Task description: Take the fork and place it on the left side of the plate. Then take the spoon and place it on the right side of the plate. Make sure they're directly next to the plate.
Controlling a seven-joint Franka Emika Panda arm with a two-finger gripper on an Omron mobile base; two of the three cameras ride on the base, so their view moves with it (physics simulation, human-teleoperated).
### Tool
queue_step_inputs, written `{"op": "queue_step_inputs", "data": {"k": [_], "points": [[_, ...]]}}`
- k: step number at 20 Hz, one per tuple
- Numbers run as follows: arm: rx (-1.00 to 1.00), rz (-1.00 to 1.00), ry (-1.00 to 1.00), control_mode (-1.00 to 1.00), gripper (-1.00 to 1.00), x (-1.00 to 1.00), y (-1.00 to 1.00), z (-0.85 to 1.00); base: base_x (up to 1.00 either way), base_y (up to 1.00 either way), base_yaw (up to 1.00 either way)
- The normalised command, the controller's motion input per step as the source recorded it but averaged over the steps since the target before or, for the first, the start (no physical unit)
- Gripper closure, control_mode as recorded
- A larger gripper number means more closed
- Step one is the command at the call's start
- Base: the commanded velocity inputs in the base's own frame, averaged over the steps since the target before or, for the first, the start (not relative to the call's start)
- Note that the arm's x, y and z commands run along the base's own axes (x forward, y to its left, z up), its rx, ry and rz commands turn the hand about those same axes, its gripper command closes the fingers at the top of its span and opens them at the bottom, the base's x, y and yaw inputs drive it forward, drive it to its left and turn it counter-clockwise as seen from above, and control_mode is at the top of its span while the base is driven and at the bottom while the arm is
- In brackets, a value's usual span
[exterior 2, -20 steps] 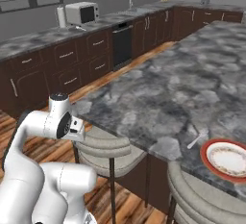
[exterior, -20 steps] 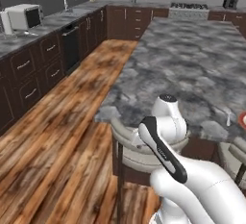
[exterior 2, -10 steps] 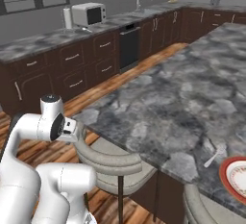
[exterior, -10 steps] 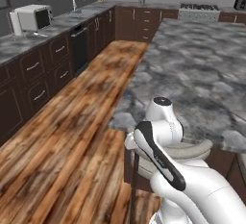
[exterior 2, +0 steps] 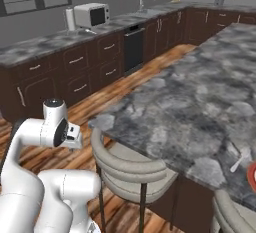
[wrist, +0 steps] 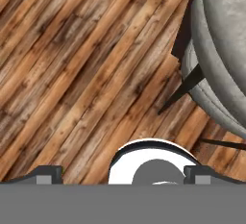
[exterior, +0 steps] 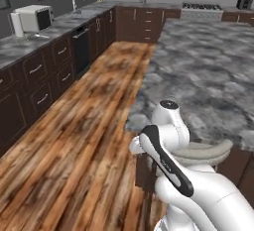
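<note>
Seemingly, the plate (exterior 2: pixel 252 177) lies empty, a utensil (exterior 2: pixel 239 163) beside it.

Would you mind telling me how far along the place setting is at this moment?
One placement looks done. In the right base view a pale utensil lies on the island counter beside the red plate rim at the frame edge; which utensil it is, I cannot tell. The end effector is open, holding nothing, over wooden floor beside a stool. One placement remains.
</note>
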Motion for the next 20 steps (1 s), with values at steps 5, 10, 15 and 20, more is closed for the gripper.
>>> {"op": "queue_step_inputs", "data": {"k": [5, 10, 15, 20], "points": [[0.00, 0.00, 0.00, 1.00, -1.00, 0.00, 0.00, 0.00, -0.01, 0.78, -0.10], [0.00, 0.00, 0.00, 1.00, -1.00, 0.00, 0.00, 0.00, 0.30, 0.76, -0.08], [0.00, 0.00, 0.00, 1.00, -1.00, 0.00, 0.00, 0.00, 0.48, 0.70, -0.11], [0.00, 0.00, 0.00, 1.00, -1.00, 0.00, 0.00, 0.00, 0.75, 0.47, -0.23]]}}
